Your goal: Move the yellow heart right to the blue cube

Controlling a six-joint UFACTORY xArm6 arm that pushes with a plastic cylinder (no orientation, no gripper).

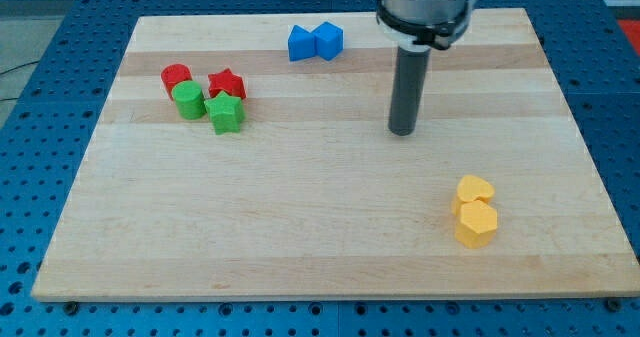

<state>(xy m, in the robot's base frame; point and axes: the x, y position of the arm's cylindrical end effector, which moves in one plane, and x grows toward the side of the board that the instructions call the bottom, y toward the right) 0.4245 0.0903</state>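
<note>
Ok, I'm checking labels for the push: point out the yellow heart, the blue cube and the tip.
yellow heart point(475, 189), camera view, on its top face.
blue cube point(329, 39), camera view, on its front face.
my tip point(402, 132), camera view, at the rod's lower end.

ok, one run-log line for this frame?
tip: on board, touching no block | yellow heart: view's lower right, against yellow hexagon | blue cube: view's top | step: push not begun

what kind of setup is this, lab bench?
Likely a lab tabletop pushing rig: a wooden board on a blue perforated bench, small coloured blocks such as the yellow heart, and my tip.
</note>
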